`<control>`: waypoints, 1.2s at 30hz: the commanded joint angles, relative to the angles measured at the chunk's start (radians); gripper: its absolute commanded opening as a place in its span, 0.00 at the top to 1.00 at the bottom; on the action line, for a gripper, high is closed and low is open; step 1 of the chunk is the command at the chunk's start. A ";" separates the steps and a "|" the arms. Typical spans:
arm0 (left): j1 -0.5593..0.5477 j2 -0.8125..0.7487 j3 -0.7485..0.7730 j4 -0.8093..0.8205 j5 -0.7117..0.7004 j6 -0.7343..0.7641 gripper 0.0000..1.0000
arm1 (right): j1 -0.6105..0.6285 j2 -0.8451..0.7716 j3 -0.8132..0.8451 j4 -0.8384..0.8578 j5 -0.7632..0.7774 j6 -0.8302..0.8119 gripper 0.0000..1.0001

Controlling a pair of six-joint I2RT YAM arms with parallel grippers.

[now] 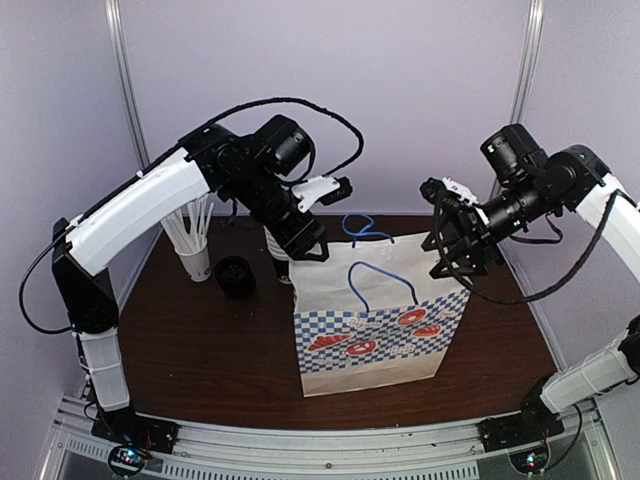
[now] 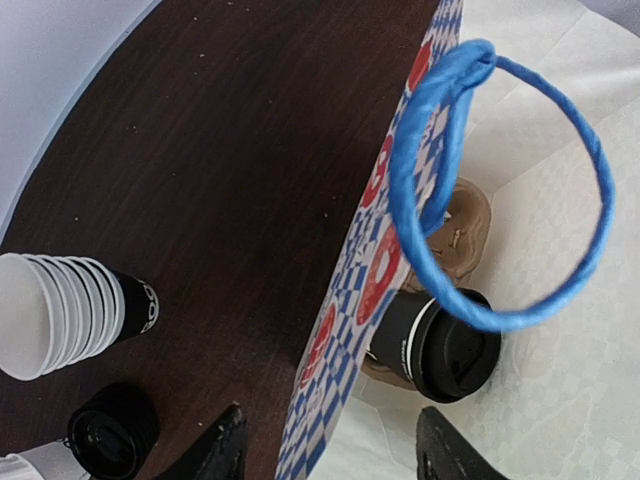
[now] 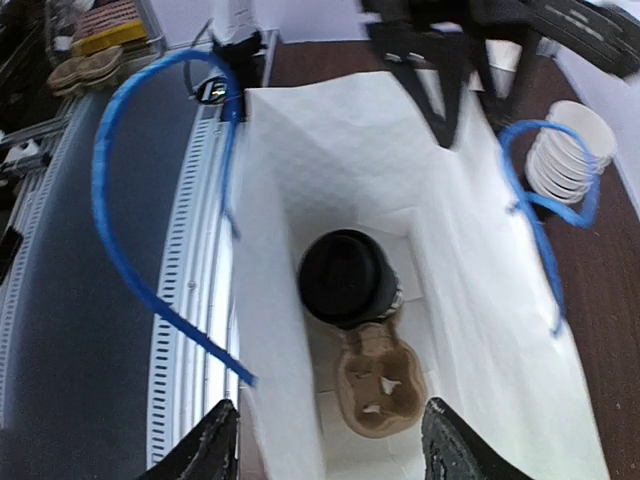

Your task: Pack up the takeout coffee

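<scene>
Right wrist view: takeout coffee (image 3: 345,275) sits at the bottom of the white paper bag (image 3: 470,300), lid up, at one end of a brown cup carrier (image 3: 378,385); can't tell if it's seated in a slot. Right gripper (image 3: 330,405) hangs over the bag mouth, jaws apart, holding nothing. Left gripper (image 2: 332,415) is above the bag's checkered wall, fingers spread, empty too. Blue handle (image 2: 500,200) loops over the opening. On the table (image 2: 220,150) outside the bag: stack of white cups (image 2: 55,315), stack of black lids (image 2: 112,440).
</scene>
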 commanded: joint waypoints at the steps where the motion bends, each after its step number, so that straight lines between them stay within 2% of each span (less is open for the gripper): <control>1: 0.004 0.057 0.039 0.045 0.048 0.053 0.43 | 0.184 0.001 0.008 -0.108 0.084 -0.059 0.37; 5: 0.005 0.089 0.066 0.045 0.060 0.066 0.47 | 0.297 0.031 -0.005 -0.148 0.133 -0.072 0.37; 8: 0.005 0.090 0.069 0.053 0.127 0.075 0.48 | 0.371 0.029 -0.020 -0.156 0.122 -0.064 0.37; 14: 0.004 -0.015 -0.050 0.169 0.234 0.070 0.32 | 0.526 0.038 -0.116 -0.170 0.132 -0.065 0.38; 21: 0.004 -0.100 -0.109 0.224 0.344 0.042 0.28 | 0.700 0.036 -0.228 -0.211 0.154 -0.087 0.39; 29: 0.004 -0.129 -0.148 0.258 0.438 0.038 0.27 | 0.765 0.054 -0.245 -0.252 0.018 -0.089 0.38; 36: 0.004 -0.133 -0.164 0.258 0.457 0.040 0.27 | 0.771 0.067 -0.201 -0.253 0.101 -0.091 0.38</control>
